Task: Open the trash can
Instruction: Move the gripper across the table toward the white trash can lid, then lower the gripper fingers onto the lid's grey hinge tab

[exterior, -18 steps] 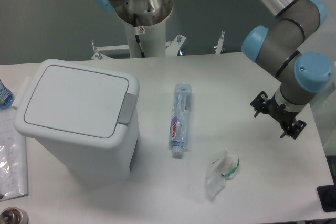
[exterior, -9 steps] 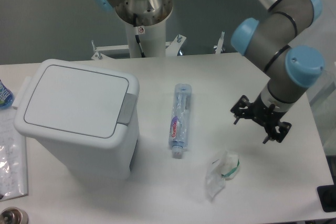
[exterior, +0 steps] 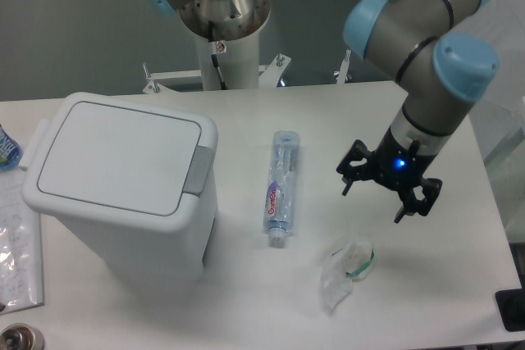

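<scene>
The trash can [exterior: 123, 202] is a large white boxy bin standing on the left half of the table. Its flat lid [exterior: 119, 153] lies down, closed. The grey push-button latch [exterior: 198, 171] is on the lid's right edge. My gripper [exterior: 384, 183] hangs over the right part of the table, pointing down, well to the right of the bin and apart from it. Its black fingers [exterior: 354, 163] are spread to either side of the wrist, and it holds nothing.
A plastic water bottle [exterior: 280, 188] lies between bin and gripper. A crumpled clear wrapper [exterior: 346, 264] lies below the gripper. The robot's base post [exterior: 221, 30] stands behind the table. Papers [exterior: 16, 235] lie at the left edge, a black object [exterior: 513, 309] at the lower right.
The arm has swung left, carrying the gripper from near the table's right edge toward the middle. The bin and the other things have not moved.
</scene>
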